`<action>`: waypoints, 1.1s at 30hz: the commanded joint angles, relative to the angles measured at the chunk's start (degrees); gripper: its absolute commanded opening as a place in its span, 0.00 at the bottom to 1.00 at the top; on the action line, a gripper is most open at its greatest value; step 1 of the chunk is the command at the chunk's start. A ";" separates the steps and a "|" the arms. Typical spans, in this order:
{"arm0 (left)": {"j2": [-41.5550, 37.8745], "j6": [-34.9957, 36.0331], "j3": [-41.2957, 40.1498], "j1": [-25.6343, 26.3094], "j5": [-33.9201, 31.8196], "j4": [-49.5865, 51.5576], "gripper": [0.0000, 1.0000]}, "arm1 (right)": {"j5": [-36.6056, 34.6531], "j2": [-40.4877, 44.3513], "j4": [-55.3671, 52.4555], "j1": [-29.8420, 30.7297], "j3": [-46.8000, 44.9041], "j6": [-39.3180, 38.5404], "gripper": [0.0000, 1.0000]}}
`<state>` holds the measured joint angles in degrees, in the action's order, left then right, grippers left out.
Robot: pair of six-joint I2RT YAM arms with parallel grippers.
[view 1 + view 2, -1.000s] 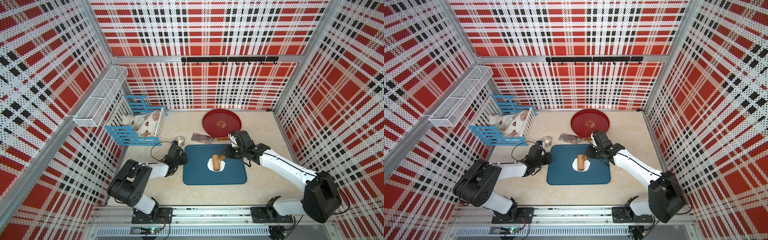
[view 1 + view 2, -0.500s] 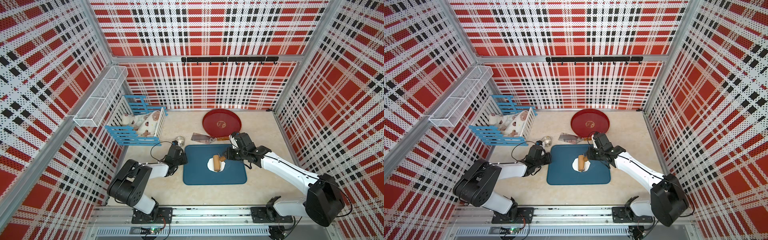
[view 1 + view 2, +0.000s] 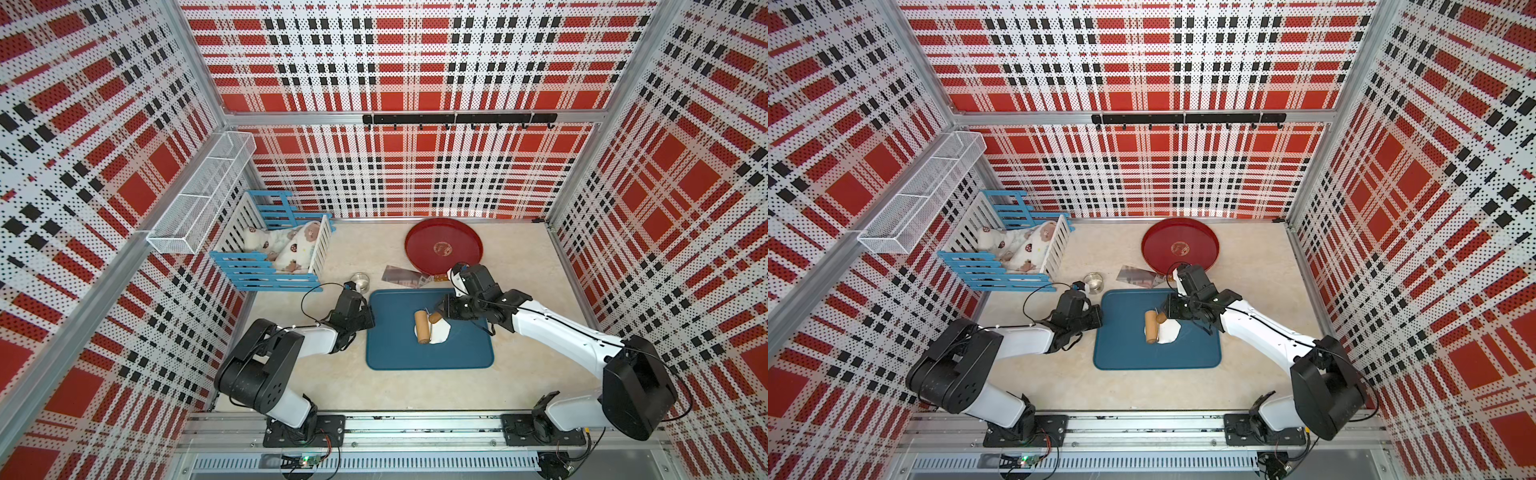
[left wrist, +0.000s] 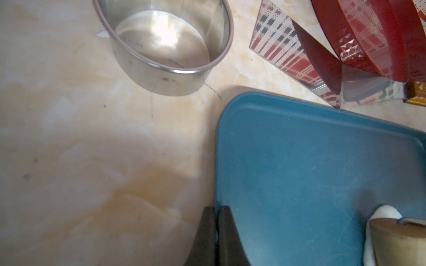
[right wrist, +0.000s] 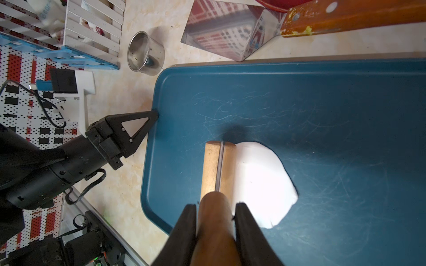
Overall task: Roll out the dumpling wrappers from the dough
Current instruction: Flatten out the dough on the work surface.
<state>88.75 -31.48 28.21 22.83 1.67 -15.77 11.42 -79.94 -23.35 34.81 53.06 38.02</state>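
Rolling stroke: roller [image 3: 423,327] on dough [image 3: 441,332].
Right gripper [image 5: 216,207] grasps the roller handle. The roller has shifted toward 9 o'clock, baring more dough. Left gripper [image 4: 216,213] stays clenched on tray [image 3: 390,353] rim.

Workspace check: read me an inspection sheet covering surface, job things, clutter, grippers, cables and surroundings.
Surface: beige tabletop, blue tray in the middle.
Job's things: dough flattened on tray; wooden roller resting on its edge; no cut wrappers seen.
Clutter: steel cup, cleaver, red plate, crib with doll.
Grippers: left gripper shut on tray rim; right gripper shut on roller handle.
Cables: black cable looping by left wrist.
Surroundings: plaid walls, wire basket, hook rail.
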 commanded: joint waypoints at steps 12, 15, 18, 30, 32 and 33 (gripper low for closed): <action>-0.60 -0.61 -0.85 -0.07 1.13 2.72 0.00 | -0.65 3.66 -15.48 -1.23 -0.59 -8.91 0.00; -0.60 -0.60 -0.70 -0.07 1.13 2.77 0.00 | -0.08 3.00 -15.60 -1.17 -0.20 -9.43 0.00; -0.61 -0.60 -0.53 -0.07 1.27 2.93 0.00 | -0.08 2.01 -15.16 -1.18 -0.15 -9.44 0.00; 0.02 -0.55 0.27 0.36 1.39 3.11 0.00 | -2.59 -3.81 -11.94 3.55 -1.01 -8.40 0.00; 0.02 -0.53 0.18 0.37 1.29 3.14 0.00 | -3.29 -4.62 -11.89 4.03 -1.15 -8.31 0.00; 0.02 -0.54 0.23 0.37 1.32 3.11 0.00 | -3.60 -4.92 -11.99 4.20 -1.17 -8.40 0.00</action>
<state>88.64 -31.62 28.25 22.85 1.67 -15.46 11.84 -80.82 -27.14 38.11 55.02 30.94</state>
